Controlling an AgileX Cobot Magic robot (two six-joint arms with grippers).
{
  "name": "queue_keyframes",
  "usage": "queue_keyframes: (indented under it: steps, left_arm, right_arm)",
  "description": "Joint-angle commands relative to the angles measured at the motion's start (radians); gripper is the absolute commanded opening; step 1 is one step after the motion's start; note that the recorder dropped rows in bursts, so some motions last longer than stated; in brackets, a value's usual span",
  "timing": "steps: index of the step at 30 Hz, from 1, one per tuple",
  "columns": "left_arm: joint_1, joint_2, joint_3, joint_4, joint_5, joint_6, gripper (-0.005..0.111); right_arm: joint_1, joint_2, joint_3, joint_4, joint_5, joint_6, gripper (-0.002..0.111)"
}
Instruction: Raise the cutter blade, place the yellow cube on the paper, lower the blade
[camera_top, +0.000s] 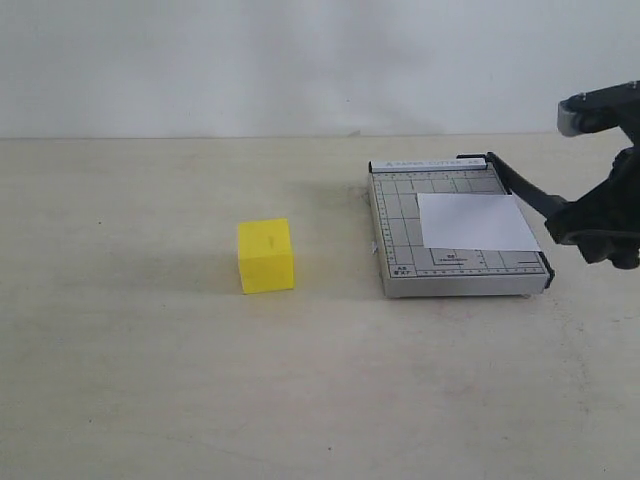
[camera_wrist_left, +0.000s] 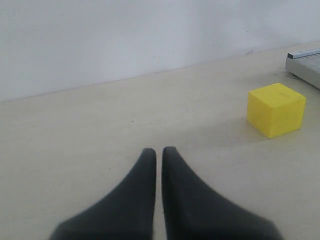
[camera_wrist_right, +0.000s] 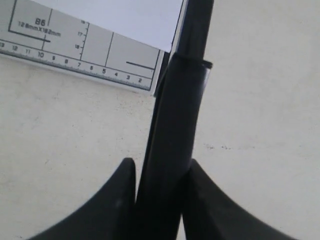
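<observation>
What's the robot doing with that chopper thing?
The right gripper is clamped on the handle of the cutter blade, which looks lifted a little off the grey board. The paper lies on that board. The yellow cube sits on the table beside it. The left gripper is shut and empty.

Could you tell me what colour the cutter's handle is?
The handle is black; the right wrist view shows it best.

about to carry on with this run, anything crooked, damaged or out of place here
Nothing stands out. The paper lies flat on the cutter board, the yellow cube sits on the table apart from it, and the right gripper grips the handle of the cutter blade.
</observation>
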Motion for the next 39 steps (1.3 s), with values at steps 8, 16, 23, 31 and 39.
queue_keyframes:
  steps: [8,16,23,31,39]
  left_arm:
    - [0.003,-0.004,0.004,0.000,-0.008,-0.008,0.004]
    - [0.003,-0.004,0.004,0.000,-0.008,-0.008,0.004]
    - [0.003,-0.004,0.004,0.000,-0.008,-0.008,0.004]
    - [0.003,-0.004,0.004,0.000,-0.008,-0.008,0.004]
    - [0.003,-0.004,0.004,0.000,-0.008,-0.008,0.004]
  right_arm:
    - [0.002,-0.029,-0.013,-0.023,-0.019,-0.092,0.020]
    - [0.002,-0.029,-0.013,-0.019,-0.019,-0.065,0.066]
    - [0.002,-0.044,-0.013,-0.019,-0.092,-0.059,0.066]
    - [0.002,-0.208,0.013,0.076,-0.208,-0.076,0.066]
    - [0.002,-0.572,0.240,0.399,-0.284,-0.281,0.022]
